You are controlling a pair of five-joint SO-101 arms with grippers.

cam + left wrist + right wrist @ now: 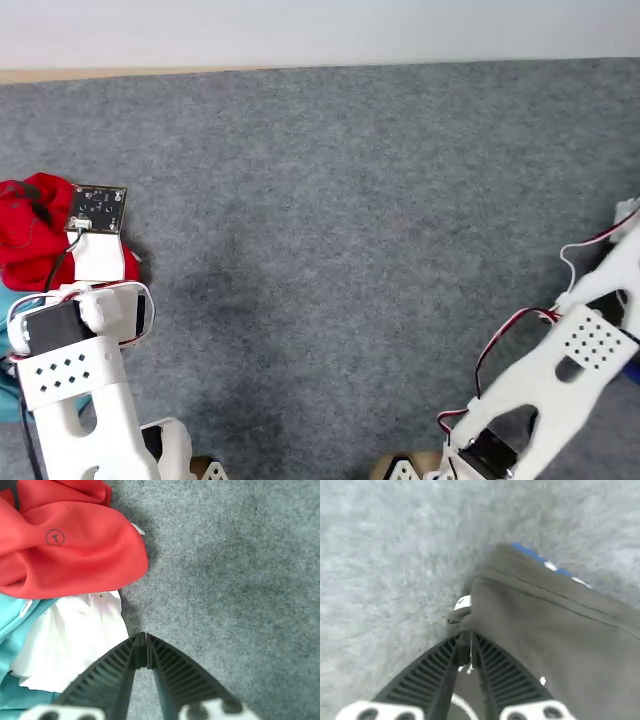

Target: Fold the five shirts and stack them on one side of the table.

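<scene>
While the left arm [75, 390] stands at about seven o'clock on the grey table [350, 200], its wrist sits over a heap of clothes at nine o'clock, hard against the table's edge. Topmost in that heap is the red shirt [75, 545], crumpled rather than folded, with a small round mark on its cloth. Under it lies the white shirt [75, 640], and under both the teal shirt [10, 625], which peeps out at the side nearer the arm's base. The left gripper [146, 645] has its two black ribbed fingers pressed tip to tip with nothing between them. It hangs above bare felt just beside the white shirt's edge, whether touching the cloth I cannot tell. At about four o'clock the right arm [560, 370] leans out towards the table's three o'clock edge. The right gripper [467, 647] is closed tight on a bunched corner of the olive-grey shirt [560, 645], a fold of which is pinched between the fingertips. A small white tag [462, 602] sticks out just beyond them. This shirt lies spread on the felt, and from under its far hem shows a strip of blue cloth [530, 554] with white patches.
</scene>
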